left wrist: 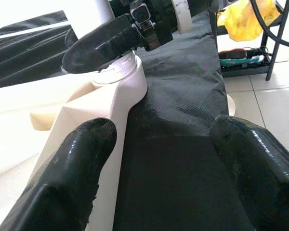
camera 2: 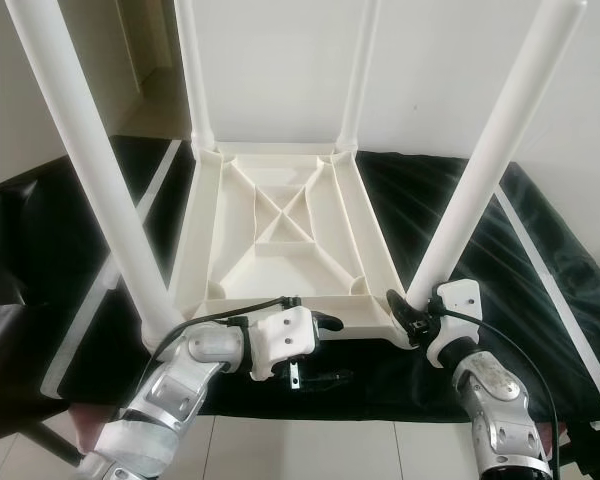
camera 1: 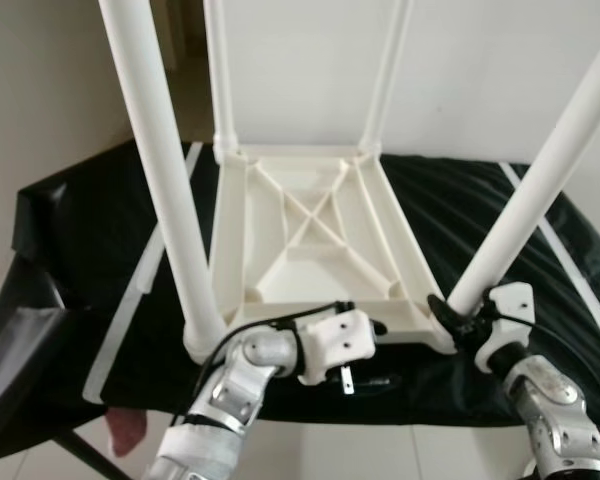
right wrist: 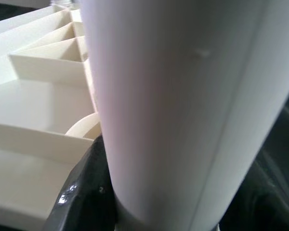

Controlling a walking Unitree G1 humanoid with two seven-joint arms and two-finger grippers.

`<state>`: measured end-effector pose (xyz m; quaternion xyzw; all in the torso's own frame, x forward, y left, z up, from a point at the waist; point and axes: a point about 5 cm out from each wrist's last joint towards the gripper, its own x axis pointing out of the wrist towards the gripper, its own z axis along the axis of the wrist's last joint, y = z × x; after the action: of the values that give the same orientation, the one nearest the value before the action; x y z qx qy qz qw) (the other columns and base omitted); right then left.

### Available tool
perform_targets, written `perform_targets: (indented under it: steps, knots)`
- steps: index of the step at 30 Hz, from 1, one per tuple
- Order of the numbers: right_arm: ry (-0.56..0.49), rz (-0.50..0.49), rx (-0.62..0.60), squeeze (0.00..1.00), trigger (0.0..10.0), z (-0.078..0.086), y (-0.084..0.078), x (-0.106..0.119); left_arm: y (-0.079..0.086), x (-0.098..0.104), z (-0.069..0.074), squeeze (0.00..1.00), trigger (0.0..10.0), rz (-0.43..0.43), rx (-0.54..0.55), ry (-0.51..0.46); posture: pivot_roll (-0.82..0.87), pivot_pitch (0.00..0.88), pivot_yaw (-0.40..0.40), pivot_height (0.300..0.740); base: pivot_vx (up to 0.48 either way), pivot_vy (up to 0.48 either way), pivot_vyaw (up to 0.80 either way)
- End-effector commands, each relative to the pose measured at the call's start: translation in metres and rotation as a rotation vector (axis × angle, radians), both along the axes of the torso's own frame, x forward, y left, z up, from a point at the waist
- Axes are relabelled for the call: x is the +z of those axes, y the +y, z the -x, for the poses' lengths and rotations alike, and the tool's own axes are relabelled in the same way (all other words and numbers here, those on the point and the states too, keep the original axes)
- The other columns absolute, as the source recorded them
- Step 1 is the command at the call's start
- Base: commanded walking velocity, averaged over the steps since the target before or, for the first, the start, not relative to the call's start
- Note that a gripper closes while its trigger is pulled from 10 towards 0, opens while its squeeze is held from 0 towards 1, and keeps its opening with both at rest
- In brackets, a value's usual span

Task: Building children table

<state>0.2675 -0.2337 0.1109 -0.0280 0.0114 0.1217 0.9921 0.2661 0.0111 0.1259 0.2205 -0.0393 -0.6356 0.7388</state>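
Observation:
A white plastic children's table (camera 1: 310,265) lies upside down on a black-covered surface, its legs pointing up. My right gripper (camera 1: 456,318) is shut on the base of the near right leg (camera 1: 540,180), where the leg enters its corner socket. In the right wrist view that leg (right wrist: 183,106) stands between the black fingers (right wrist: 84,192). My left gripper (camera 1: 380,353) is open, low at the table's near edge, pointing toward the right gripper. In the left wrist view one of its fingers (left wrist: 67,183) lies against the table's edge and the other (left wrist: 255,163) is over the black cloth.
The near left leg (camera 1: 170,190) rises just left of my left arm, and two far legs (camera 1: 220,70) stand at the back by a white wall. White tape strips (camera 1: 130,300) cross the black cloth (camera 1: 80,250). A rack with a yellow bag (left wrist: 245,19) stands on tiled floor.

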Motion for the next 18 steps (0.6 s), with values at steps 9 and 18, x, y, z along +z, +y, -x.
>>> perform_targets:
  steps: [9,18]
  knots:
    - [0.032,-0.124,-0.292,0.00,10.0,0.007,0.014,-0.007,0.000,0.002,-0.009,0.00,10.0,0.071,0.187,-0.052,-0.05,0.000,-0.038,0.740,0.000,0.000,0.00]
    - [0.037,-0.224,-0.480,0.00,10.0,0.008,0.024,-0.006,-0.001,0.002,-0.009,0.00,10.0,0.072,0.181,-0.053,-0.05,0.000,-0.038,0.740,0.000,0.000,0.00]
